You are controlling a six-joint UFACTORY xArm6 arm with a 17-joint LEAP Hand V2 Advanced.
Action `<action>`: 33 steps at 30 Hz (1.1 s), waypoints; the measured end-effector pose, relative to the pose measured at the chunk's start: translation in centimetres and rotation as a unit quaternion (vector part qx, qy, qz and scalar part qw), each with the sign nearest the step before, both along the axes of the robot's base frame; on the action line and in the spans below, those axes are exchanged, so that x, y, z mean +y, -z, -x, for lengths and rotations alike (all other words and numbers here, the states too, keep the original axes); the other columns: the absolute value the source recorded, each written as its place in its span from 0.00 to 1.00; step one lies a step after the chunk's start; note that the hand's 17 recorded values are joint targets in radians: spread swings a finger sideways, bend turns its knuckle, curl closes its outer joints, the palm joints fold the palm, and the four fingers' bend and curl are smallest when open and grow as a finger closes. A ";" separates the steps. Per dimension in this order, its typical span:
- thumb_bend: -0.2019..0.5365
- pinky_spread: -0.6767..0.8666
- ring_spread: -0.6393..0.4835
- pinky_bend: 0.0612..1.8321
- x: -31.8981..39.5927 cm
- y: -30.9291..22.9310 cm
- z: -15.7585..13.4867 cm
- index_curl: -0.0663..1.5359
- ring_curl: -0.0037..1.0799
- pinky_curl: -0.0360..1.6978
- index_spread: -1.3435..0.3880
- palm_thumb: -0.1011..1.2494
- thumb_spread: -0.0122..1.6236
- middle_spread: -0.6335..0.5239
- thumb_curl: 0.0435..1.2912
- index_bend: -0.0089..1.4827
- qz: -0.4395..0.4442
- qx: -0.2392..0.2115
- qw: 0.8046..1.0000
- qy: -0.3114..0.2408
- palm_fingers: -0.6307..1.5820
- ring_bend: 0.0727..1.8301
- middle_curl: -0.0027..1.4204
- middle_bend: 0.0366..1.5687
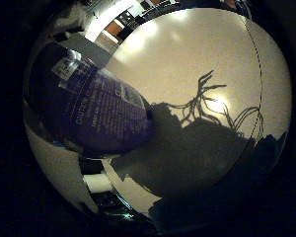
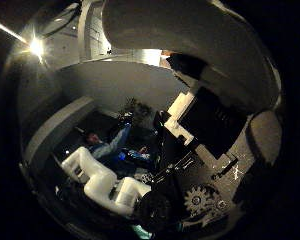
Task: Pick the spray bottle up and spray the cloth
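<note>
The bottle, dark purple with a printed label, is seen filling much of the little-finger-side view, so it is judged to be close against the palm and lifted above the pale worktop, on which only shadows are cast. Its long axis is seen running slantwise across that view, from the palm's edge out over the worktop. In the thumb-side view the white and black parts of the hand are seen curled, and a broad pale curved surface crosses the far side of that view; whether this is the bottle's upper part cannot be told. The bottle is therefore judged to be held, though the contact itself is not shown plainly. Small white print is visible on the label, but it cannot be made out. The cloth is not seen in either view, so which way the nozzle must be turned cannot be told.
</note>
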State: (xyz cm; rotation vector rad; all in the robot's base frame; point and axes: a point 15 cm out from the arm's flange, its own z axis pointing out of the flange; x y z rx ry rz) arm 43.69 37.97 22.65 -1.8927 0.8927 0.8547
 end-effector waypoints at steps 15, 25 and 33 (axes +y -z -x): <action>0.23 0.22 0.39 0.63 -0.3 0.0 -0.2 0.31 0.41 0.29 0.51 0.65 0.60 0.41 0.29 0.13 0.000 -0.008 1.000 -0.004 0.50 0.58 0.30 0.37; 0.24 0.53 0.47 0.52 -2.6 0.3 -1.5 0.30 0.31 0.20 0.54 0.62 0.59 0.48 0.26 0.15 0.019 -0.020 1.000 0.000 0.38 0.43 0.26 0.27; 0.24 0.62 0.50 0.51 -5.5 0.6 -3.1 0.29 0.28 0.14 0.55 0.61 0.59 0.50 0.25 0.13 0.032 -0.024 0.999 0.018 0.38 0.38 0.25 0.22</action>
